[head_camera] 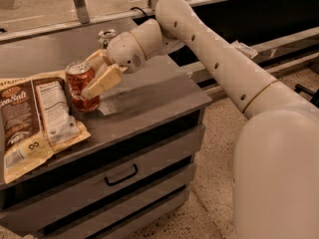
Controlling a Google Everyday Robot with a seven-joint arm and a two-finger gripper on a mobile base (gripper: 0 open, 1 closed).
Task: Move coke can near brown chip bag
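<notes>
We've got the gripper (90,77) opening around the coke can (77,83) just beside the brown chip bag (30,118); silver can (106,35) crowds behind, desk (159,91) right side's open.

You had the small red soda can (79,86), silver at its top, between the opening fingers of the cream-tan gripper (91,77) just right of the big crinkly chip bag (30,126). The bag's front was dark brown with tan-yellow edges, a white label and pale "Sea Salt" lettering. Beyond the bag's right side stood a silver-grey can (106,35). Your arm (214,54) was off-white, the cabinet top (154,91) dull grey, its drawer handle (121,175) black, and the floor (214,148) speckled beige.
</notes>
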